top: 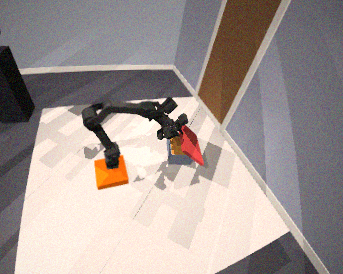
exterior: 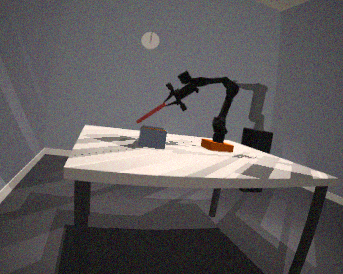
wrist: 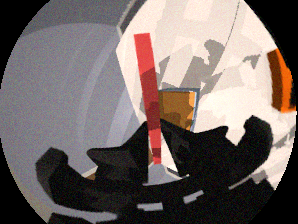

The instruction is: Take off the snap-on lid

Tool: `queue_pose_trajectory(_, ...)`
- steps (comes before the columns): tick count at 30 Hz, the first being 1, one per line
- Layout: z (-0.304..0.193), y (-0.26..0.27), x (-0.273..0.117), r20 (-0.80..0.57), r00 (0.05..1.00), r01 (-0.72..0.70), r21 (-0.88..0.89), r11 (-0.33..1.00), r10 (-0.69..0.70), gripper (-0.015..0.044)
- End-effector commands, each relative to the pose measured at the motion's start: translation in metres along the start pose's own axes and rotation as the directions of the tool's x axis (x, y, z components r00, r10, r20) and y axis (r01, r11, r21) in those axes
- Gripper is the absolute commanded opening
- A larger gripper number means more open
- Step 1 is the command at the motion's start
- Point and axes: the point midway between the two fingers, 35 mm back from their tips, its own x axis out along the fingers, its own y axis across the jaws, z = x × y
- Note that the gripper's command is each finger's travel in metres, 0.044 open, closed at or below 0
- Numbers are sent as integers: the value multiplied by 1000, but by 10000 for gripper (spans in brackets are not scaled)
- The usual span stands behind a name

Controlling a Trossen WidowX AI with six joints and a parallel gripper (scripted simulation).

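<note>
- Exterior view: the red lid (top: 192, 146) (exterior: 151, 113) (wrist: 148, 85) is held tilted above the box (top: 181, 159) (exterior: 153, 137) (wrist: 197, 106), clamped in the claw (top: 177, 131) (exterior: 166, 103) (wrist: 153, 121).
- Inside the box, an orange-brown interior is shown.

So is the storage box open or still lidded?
Open: the red lid hangs tilted from the gripper, above the box, whose orange-brown inside shows.
</note>
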Motion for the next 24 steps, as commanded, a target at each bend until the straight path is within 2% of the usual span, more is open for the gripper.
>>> queue_pose_trajectory(1,8,1,-2,-4,1000,-9,-3,1000,9,0)
queue_pose_trajectory(24,54,-2,-6,-1,1000,-9,-6,1000,9,0)
